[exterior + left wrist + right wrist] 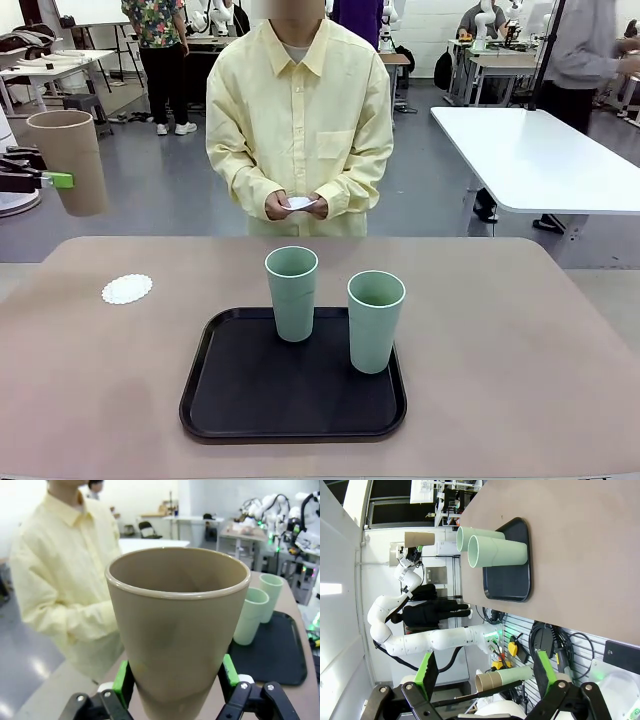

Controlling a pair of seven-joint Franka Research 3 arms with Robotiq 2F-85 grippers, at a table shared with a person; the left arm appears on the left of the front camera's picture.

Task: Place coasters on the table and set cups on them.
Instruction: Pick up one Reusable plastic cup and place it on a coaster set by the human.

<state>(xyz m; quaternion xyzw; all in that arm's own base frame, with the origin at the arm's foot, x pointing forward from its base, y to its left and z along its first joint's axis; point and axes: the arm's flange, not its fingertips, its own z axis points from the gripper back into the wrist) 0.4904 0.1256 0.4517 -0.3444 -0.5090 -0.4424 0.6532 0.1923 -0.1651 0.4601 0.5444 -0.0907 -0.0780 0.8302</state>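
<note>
Your left claw [175, 682] is clamped low on the tan cup [177, 625], held upright in the air at the left. The coaster [127, 289] lies on the table [520, 380] at five o'clock from the cup and at ten o'clock from the tray [230, 400]. Centre the base over the coaster, lower straight down, then release. Your right claw [482, 675] gapes wide and empty.

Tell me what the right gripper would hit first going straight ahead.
Probably the table's edge beside the black tray; the green cups stand just off that line. Depth is unclear.

left claw [176, 678] clamped on tan cup [177, 625] | two green cups [249, 619] on black tray [280, 656]
</note>
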